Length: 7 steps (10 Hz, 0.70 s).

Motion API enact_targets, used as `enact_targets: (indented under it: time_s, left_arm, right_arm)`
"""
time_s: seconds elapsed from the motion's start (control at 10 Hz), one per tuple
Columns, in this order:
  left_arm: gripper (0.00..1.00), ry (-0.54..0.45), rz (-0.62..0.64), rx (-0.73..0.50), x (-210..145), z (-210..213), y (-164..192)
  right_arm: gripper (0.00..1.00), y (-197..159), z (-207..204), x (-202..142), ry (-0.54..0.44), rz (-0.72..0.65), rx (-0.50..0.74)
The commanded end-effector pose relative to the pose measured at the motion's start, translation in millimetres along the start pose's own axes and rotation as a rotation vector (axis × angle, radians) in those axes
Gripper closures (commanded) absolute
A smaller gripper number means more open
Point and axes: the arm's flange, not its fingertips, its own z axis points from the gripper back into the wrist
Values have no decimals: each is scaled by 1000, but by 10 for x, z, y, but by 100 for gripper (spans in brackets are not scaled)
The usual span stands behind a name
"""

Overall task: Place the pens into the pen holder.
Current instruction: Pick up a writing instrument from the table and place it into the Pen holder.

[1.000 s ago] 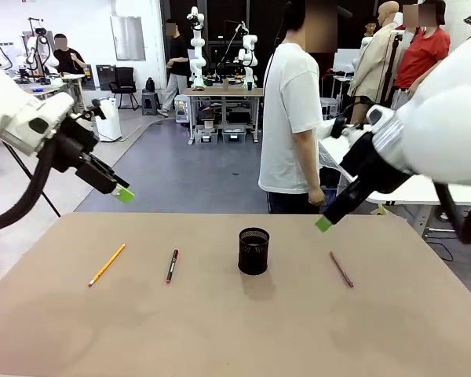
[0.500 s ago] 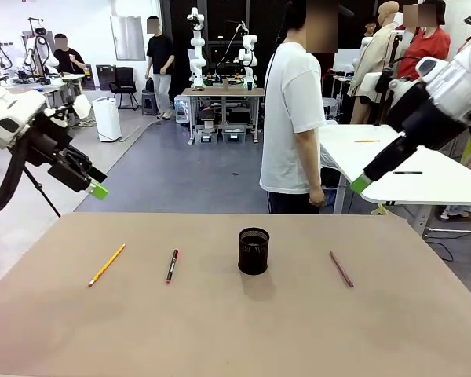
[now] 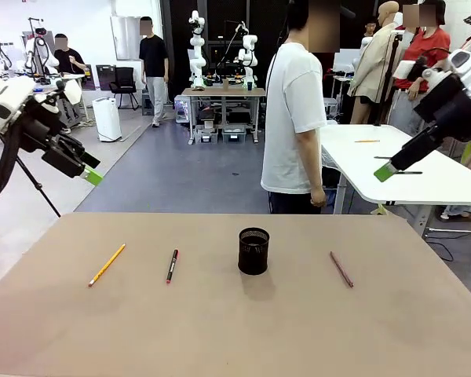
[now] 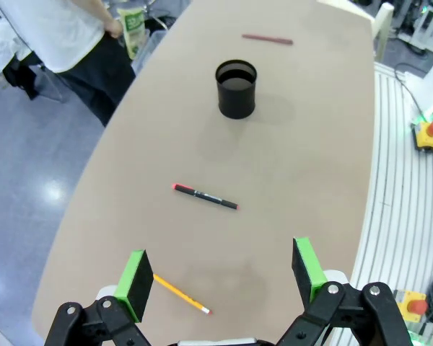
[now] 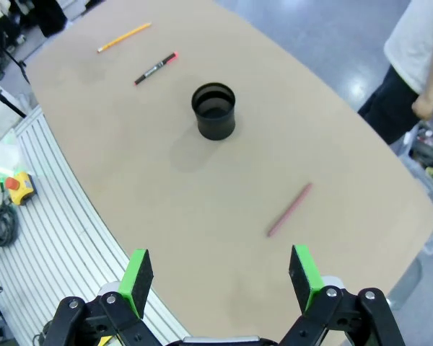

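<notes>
Black mesh holder [image 3: 253, 251] stands upright mid-counter [image 3: 220, 338], mouth up, looks empty. All 3 pens lie flat, none touching it.

To holder's left: black pen [image 3: 172, 266] w/ red ends, near it, long axis almost front-to-back, far end tipped slightly toward holder. Pencil [image 3: 107, 265], yellow, sits farther left, well apart, on a diagonal w/ far end angled toward holder. To holder's right: pink pen [image 3: 341, 269], also diagonal, far end leaning in toward holder. Which ends are writing tips: can't tell.

Left claw [image 3: 92, 176] and right claw [image 3: 385, 172] hang high, out to either side of holder, fingers spread fully wide, gripping nothing.

Likely risks: pens are thin, so pads closing on them against the flat counter could roll or skid them. A pen lifted lying flat must be tipped upright over holder's mouth, or it will bridge the rim. Holder looks light; a knock at the rim could topple it.
</notes>
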Motion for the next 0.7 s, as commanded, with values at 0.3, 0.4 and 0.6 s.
enact_targets:
  time_s: [0.3, 0.4, 0.6]
  left_arm:
    - [0, -97, 33, 55, 128, 76, 135]
    - [0, -92, 14, 59, 194, 121, 147]
    - [0, -64, -1, 60, 248, 175, 145]
  right_arm:
    - [0, -312, -190, -315, -172, 91, 86]
    - [0, -344, -268, -337, -170, 81, 100]
    - [0, -365, -335, -352, -173, 89, 110]
